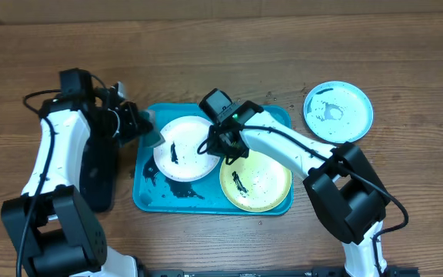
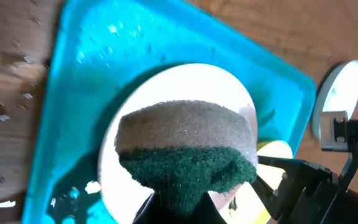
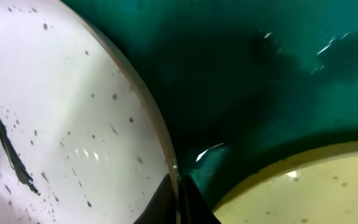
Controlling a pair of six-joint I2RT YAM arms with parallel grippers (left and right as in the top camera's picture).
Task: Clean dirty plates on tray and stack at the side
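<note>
The turquoise tray [image 1: 279,117] holds the white plate [image 1: 187,163] with black smears at its left and the yellow-green plate [image 1: 261,185] at its right. The light blue plate [image 1: 338,111] lies on the table at the right. My left gripper [image 1: 146,129] is shut on a sponge [image 2: 185,149], grey on top and green below, at the white plate's left edge [image 2: 114,180]. My right gripper [image 1: 223,146] is shut on the white plate's right rim [image 3: 174,180]. The yellow-green plate [image 3: 303,186] and tray floor [image 3: 260,81] show in the right wrist view.
A black rectangular tray [image 1: 98,173] lies left of the turquoise tray, under my left arm. Black dirty water pools at the turquoise tray's front left corner [image 1: 164,191]. Wooden table surrounds everything.
</note>
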